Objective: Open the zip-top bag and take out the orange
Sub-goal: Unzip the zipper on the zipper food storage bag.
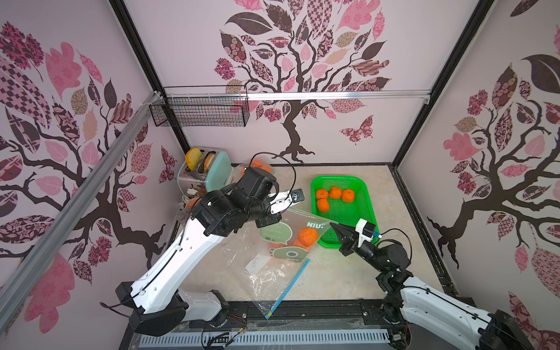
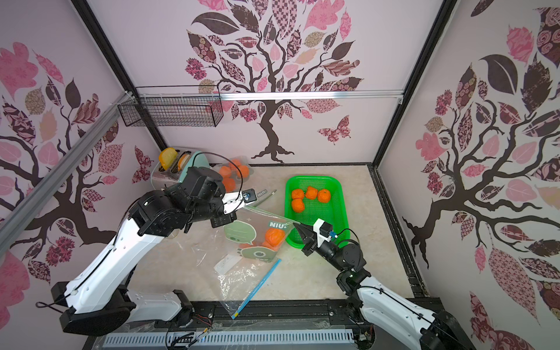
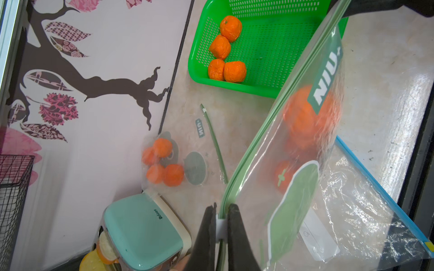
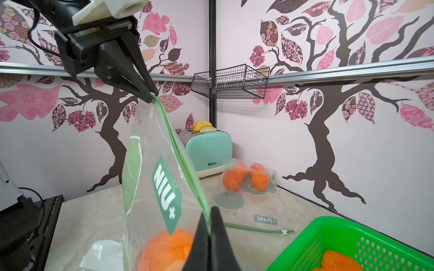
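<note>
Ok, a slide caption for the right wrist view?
Left and right jaws pinch opposite ends of the seal on the zip-top bag, orange visible inside, green basket nearby.

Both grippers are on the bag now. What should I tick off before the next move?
1. The left gripper is shut on the zip-top bag at its white slider: ok.
2. The right gripper is shut on the other end of the zip strip: ok.
3. Zip open: partly, the strip's edges are parted between the grippers.
4. An orange is visible inside the bag: ok.
5. The green basket has room beside its four oranges: ok.
6. Bag bottom off the table: cannot tell.
</note>
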`<state>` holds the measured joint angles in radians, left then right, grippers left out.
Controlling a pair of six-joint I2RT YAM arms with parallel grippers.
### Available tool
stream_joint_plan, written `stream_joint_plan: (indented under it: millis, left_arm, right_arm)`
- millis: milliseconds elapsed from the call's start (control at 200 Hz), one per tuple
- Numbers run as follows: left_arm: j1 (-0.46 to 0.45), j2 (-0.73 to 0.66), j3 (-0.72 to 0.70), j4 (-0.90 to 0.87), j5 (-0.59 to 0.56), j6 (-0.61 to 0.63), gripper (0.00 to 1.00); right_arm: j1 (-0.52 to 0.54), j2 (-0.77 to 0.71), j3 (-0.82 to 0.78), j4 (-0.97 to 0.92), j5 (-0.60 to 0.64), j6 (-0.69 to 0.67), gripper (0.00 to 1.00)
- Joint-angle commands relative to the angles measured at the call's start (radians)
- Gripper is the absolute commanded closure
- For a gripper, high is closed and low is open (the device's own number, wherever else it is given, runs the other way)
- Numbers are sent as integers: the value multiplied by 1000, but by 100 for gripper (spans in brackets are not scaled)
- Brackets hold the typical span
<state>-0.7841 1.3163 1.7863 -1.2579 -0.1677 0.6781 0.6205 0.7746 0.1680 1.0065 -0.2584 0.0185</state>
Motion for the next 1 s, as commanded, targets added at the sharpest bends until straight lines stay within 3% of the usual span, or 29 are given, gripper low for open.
stream_joint_plan:
  millis: [0, 495, 680, 720, 805, 890, 945, 995]
  left_arm:
    - [36, -50, 18, -92, -175, -40, 100]
    - [36, -109, -11, -120, -236, -44, 100]
    - [36, -124, -35, -101, -174, -41, 100]
    - [36, -120, -40, -100, -145, -38, 91]
    - [36, -112, -39, -97, -79, -21, 63]
    - [34, -98, -11, -78, -11, -14, 24]
    - [31, -81, 39, -71, 47, -15, 13]
    - [28, -61, 97, -64, 118, -19, 10]
  right_arm:
    - [-11, 8, -12, 9, 60, -3, 100]
    - [-10, 23, -18, 18, 58, -2, 100]
    - [-10, 34, -18, 26, 40, 6, 100]
    - [-10, 37, -16, 26, 26, 6, 100]
    - [-9, 41, -12, 27, -6, 3, 100]
    - [-10, 47, -9, 27, -37, 0, 100]
    - [-10, 52, -7, 28, -60, -3, 100]
    - [-10, 56, -7, 27, -81, -6, 100]
